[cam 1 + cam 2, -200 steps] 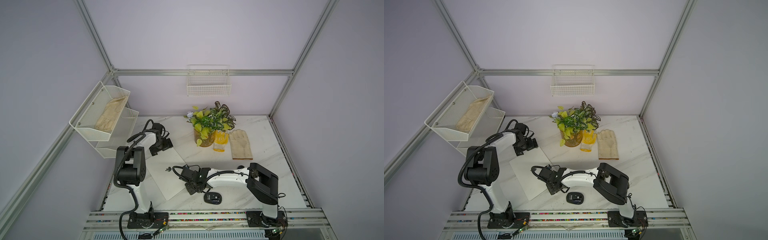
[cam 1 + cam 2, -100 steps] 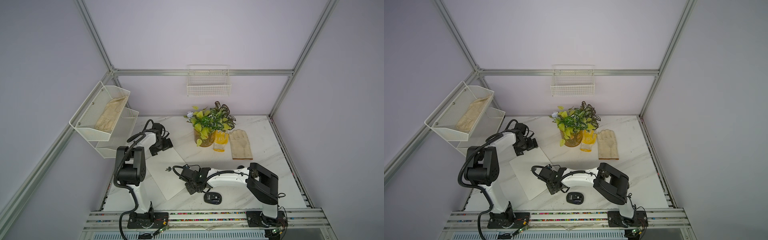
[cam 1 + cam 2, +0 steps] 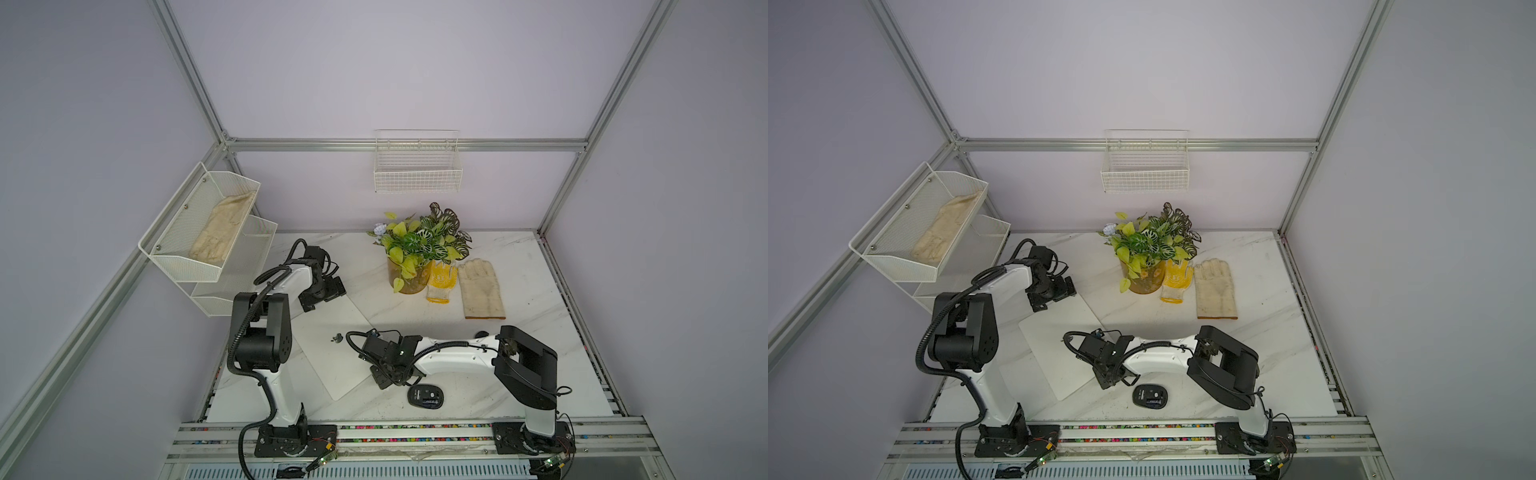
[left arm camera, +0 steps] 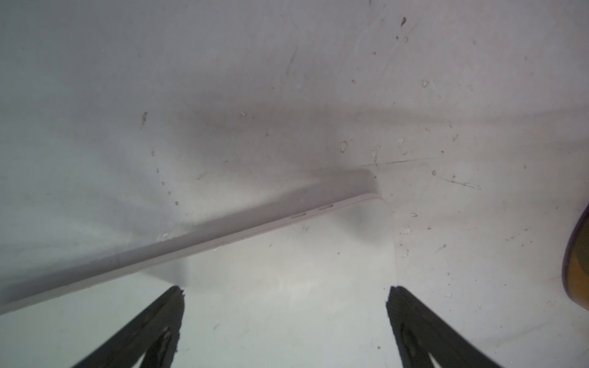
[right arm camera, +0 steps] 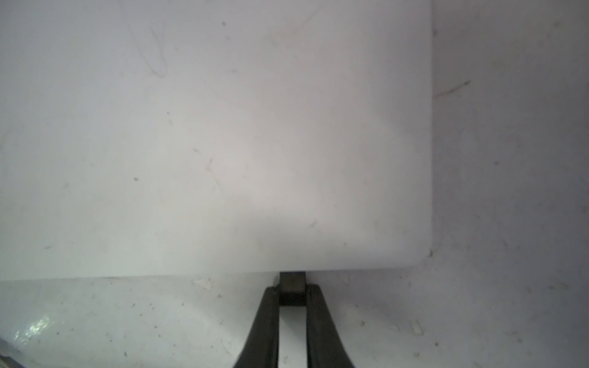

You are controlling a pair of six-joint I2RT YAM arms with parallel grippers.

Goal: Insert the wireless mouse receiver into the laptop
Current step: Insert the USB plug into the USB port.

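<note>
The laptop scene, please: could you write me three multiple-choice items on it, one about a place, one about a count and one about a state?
1. Where does the black mouse lie?
A. Flat on the table, beside the laptop
B. On the laptop's lid
C. Leaning upright against the laptop

2. How many gloves lie on the table?
A. One
B. Two
C. Four

3. How is the right claw?
A. Wide open
B. Shut on the receiver
C. Shut on the mouse

Answers:
1 A: both top views show it on the marble, apart from the laptop's near corner.
2 B: a yellow glove and a beige glove lie by the plant pot.
3 B: the right wrist view shows the dark stub pinched in it at the laptop's edge.
</note>
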